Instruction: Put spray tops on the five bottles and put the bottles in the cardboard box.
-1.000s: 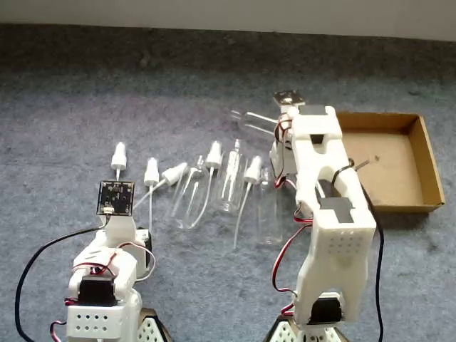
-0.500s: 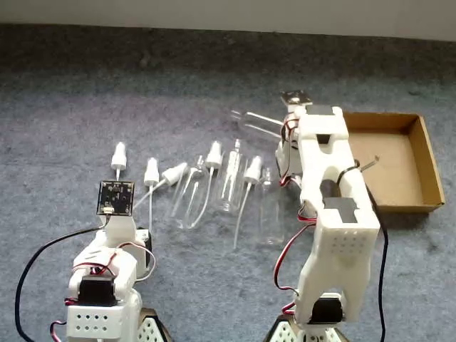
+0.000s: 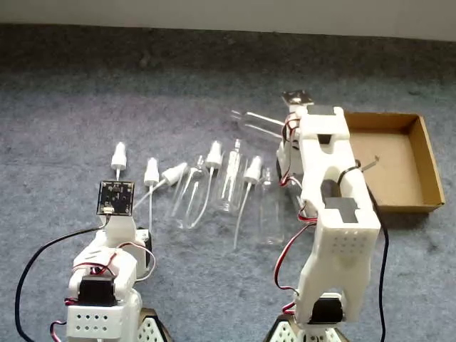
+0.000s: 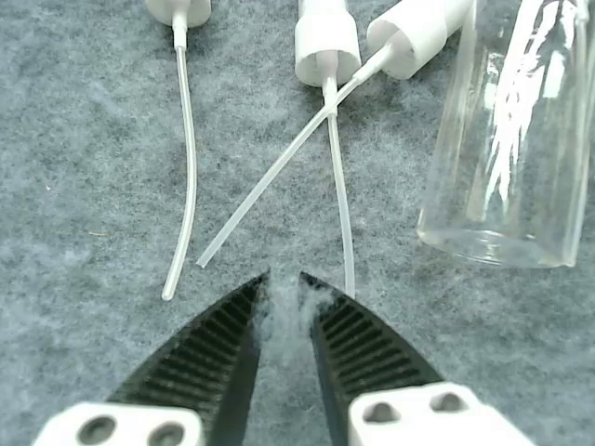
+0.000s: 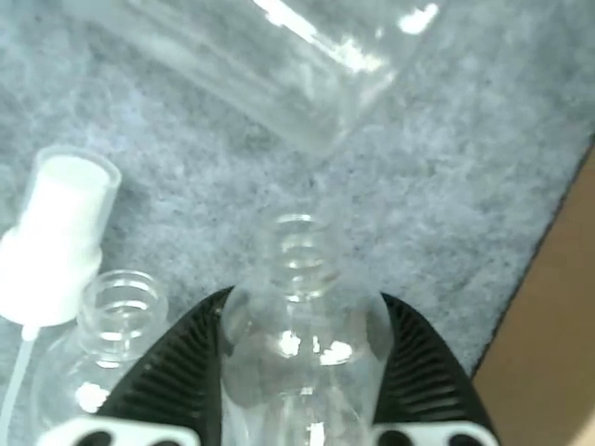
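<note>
Beside the cardboard box (image 3: 400, 162), right fingers (image 5: 177, 364) clasping a clear bottle (image 5: 296, 279).

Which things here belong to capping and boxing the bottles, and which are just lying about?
Belong to the job: spray tops; loose bottles; held bottle in the right gripper; cardboard box; left gripper.
Just lying about: grey carpet; pale strip behind it.

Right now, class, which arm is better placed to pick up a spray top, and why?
Left. The left claw is empty, with spray tops lying just ahead; the right claw grips a bottle.
</note>
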Motion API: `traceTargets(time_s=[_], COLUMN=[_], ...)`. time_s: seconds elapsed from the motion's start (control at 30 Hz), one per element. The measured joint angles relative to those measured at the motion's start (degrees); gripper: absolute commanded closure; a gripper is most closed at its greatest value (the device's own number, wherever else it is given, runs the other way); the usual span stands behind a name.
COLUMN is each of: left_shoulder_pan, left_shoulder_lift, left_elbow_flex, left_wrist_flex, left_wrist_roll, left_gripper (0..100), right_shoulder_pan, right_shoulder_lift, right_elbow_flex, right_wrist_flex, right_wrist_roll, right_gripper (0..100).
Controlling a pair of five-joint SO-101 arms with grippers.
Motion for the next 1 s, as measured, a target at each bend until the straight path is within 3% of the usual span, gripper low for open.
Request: traceTargets(time_s=[0.67, 0.83, 1.0], left_shoulder_pan=[0.0, 0.0, 0.0], left_shoulder_lift=[0.0, 0.0, 0.0], left_elbow_flex=[0.0, 0.0, 0.0], left_wrist_flex=[0.0, 0.0, 0.0], left_wrist_roll=[0.0, 0.0, 0.0], left_gripper=[99, 99, 99], right_shoulder_pan=[1.9, 2.0, 1.9], right_shoulder_lift=[-0.7, -3.2, -12.9], right_elbow_flex=[-27.3, -37.6, -38.9], right_wrist_flex=[22.5, 23.7, 23.8], right_wrist_roll=[0.0, 0.0, 0.0], right_gripper=[93.3, 93.3, 93.3])
